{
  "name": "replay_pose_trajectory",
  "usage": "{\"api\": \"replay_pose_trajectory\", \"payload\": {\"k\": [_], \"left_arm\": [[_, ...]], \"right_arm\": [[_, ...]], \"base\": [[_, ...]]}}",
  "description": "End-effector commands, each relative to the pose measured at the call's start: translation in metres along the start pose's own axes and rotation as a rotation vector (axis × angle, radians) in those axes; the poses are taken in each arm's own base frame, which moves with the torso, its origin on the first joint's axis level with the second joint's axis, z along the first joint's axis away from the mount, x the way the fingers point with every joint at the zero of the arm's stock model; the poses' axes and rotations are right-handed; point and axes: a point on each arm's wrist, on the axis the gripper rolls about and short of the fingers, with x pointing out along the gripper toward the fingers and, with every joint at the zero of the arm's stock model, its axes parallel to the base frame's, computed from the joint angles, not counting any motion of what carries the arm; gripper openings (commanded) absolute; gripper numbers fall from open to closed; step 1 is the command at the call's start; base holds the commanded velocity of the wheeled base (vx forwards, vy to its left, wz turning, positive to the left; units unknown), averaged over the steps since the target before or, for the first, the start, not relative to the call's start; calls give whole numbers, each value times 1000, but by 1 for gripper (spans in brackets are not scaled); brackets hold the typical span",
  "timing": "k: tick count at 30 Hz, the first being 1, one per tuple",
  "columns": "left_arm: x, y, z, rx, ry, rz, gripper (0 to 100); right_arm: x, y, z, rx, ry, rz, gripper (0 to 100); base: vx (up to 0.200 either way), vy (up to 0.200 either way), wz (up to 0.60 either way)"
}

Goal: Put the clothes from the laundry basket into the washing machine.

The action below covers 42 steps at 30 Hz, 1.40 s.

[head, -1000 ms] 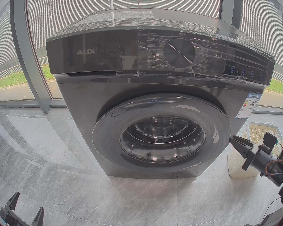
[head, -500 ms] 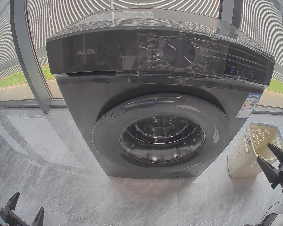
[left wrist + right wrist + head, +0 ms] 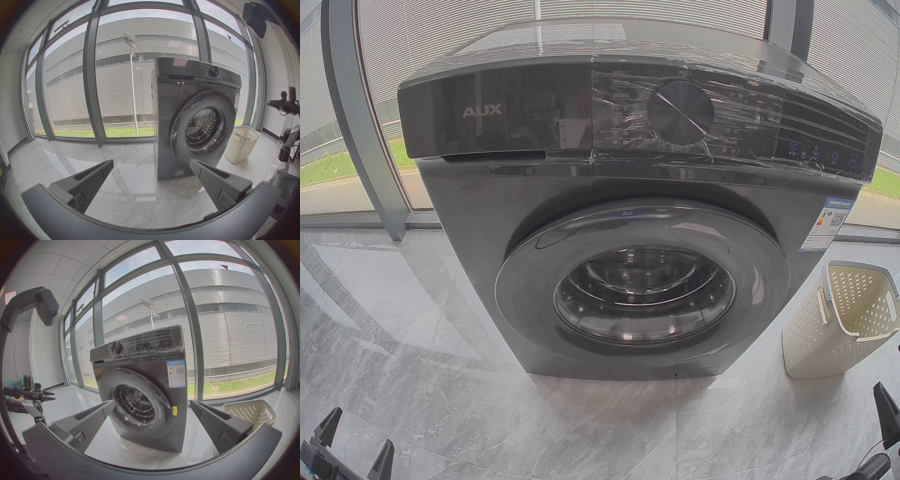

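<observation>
The dark grey washing machine stands in front of me with its round glass door closed. A cream perforated laundry basket sits on the floor at its right; the part of its inside that I see looks bare. My left gripper is low at the front left, open and holding nothing. In the left wrist view its fingers spread wide toward the machine. My right gripper is open with nothing in it, and one fingertip shows at the lower right, in front of the basket.
Glossy grey marble floor spreads in front of and to the left of the machine. Tall windows with dark frames stand behind it. The basket sits close to the window wall.
My right gripper has risen a little and moved to the right, from beside the door's right edge past the basket to the view's lower right edge. The left gripper has kept still.
</observation>
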Motion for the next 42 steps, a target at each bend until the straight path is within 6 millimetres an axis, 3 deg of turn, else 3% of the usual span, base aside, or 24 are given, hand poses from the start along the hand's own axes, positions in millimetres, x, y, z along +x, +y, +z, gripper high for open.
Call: {"api": "replay_pose_trajectory", "payload": {"k": [1, 10, 16, 24, 42], "left_arm": [[0, 0, -5, 0, 1, -1, 100], [0, 0, -5, -2, 1, 0, 100], [0, 0, -5, -5, 2, 3, 100], [0, 0, -5, -5, 2, 4, 100], [0, 0, -5, -32, -2, 37, 100]], "right_arm": [[-27, 8, -24, -42, -80, 9, 100], [-25, 5, -37, -52, -20, -40, 100], [-27, -3, -51, -121, 113, -381, 100], [-28, -4, -55, -14, 134, -392, 100], [-28, -3, -56, -71, 159, -347, 100]], "base": [[0, 0, 0], [0, 0, 0], [0, 0, 0], [0, 0, 0], [0, 0, 0]]}}
